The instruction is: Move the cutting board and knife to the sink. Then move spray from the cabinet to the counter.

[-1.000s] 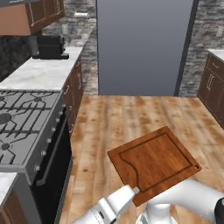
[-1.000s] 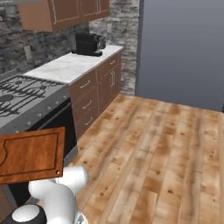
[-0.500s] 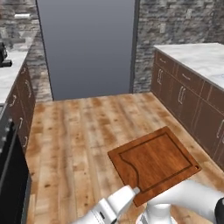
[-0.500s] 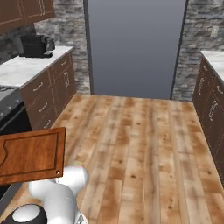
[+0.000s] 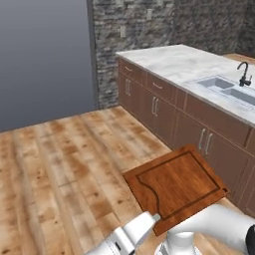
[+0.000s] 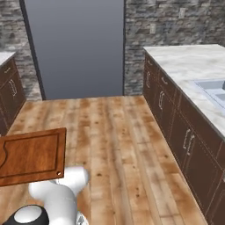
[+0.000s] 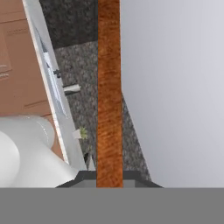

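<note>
The cutting board (image 5: 177,187) is up in the air, lying flat above the wooden floor (image 5: 64,164). The gripper (image 7: 109,177) is shut tight on one edge of it, and in the hand view the board looks like a thin brown strip between the fingertips. The white arm (image 5: 209,226) is folded low, close to the robot's body.

There is a lot of open floor ahead. On the right runs the counter (image 5: 184,62) with brown drawers (image 5: 164,107) under it. The sink (image 5: 226,87) sits in the counter, well apart from the board. A grey wall (image 6: 74,44) stands at the far end.
</note>
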Controlling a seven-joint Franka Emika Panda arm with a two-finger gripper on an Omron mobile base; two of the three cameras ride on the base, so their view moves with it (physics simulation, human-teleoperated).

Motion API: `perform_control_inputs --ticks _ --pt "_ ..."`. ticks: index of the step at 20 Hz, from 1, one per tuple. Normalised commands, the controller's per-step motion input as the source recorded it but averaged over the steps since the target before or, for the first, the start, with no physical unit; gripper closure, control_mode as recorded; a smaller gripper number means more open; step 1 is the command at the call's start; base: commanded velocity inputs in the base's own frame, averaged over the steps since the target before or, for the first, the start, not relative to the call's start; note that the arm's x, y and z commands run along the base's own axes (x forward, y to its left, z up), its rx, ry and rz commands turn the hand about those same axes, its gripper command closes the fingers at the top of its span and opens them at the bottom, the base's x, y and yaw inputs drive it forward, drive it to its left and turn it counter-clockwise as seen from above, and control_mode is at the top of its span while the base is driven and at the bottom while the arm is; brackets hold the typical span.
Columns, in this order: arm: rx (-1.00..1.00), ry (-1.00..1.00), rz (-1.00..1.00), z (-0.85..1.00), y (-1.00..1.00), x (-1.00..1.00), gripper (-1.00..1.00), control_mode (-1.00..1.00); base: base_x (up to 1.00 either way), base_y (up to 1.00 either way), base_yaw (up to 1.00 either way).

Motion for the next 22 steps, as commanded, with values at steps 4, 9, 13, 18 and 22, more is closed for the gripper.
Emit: perform_control_inputs --ticks 4,9,13,18,22 --pt "0.00 0.00 0.00 0.00 0.00 0.00 1.00 1.00 0.53 -0.07 -0.48" --pt "0.00 0.00 0.00 0.00 0.00 0.00 1.00 1.00 0.68 0.04 -0.46" --pt "0.00 0.00 0.00 0.00 0.00 0.00 1.00 1.00 0.80 0.22 -0.44" --pt "0.00 0.00 0.00 0.00 0.00 0.00 1.00 1.00 0.84 0.26 -0.42" --pt "0.00 0.00 0.00 0.00 0.00 0.00 1.00 1.00 0.87 0.44 -0.39"
